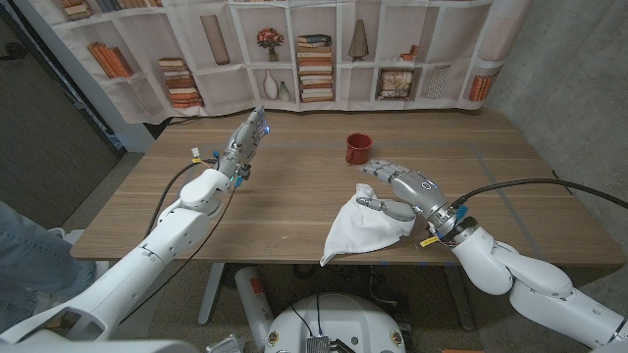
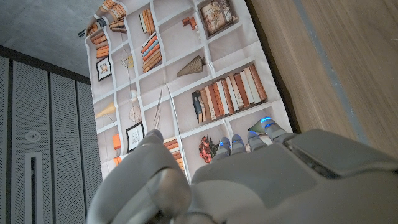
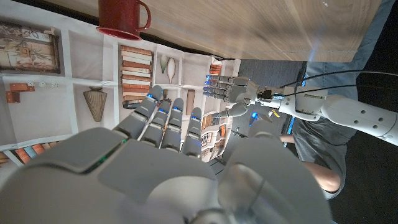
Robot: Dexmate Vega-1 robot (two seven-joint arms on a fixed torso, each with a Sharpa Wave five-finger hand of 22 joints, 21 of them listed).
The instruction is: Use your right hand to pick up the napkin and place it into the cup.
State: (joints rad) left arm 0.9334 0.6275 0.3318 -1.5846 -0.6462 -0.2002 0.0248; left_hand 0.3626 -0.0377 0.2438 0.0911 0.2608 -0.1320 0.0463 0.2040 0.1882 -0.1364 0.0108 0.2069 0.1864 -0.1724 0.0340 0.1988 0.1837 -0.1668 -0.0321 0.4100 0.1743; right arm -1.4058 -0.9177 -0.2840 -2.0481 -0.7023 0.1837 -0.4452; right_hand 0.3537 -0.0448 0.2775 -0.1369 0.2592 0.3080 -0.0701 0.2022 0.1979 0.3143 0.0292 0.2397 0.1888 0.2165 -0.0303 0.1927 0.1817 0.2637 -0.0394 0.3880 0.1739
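Hovering open over the napkin [image 1: 365, 228], the right hand [image 1: 397, 188] sits lower right of centre. The cup [image 1: 358, 148] stands just above it in frame, upright on the worktop [image 1: 294, 201].

Crumpled white napkin [image 1: 365, 228] near upright red cup [image 1: 358, 148]

Wooden table [image 1: 294, 196] with a light grain, carrying just two things: a red cup [image 1: 358, 148] standing upright toward the far middle, and a crumpled white napkin [image 1: 361, 230] near the front edge, close to the cup.
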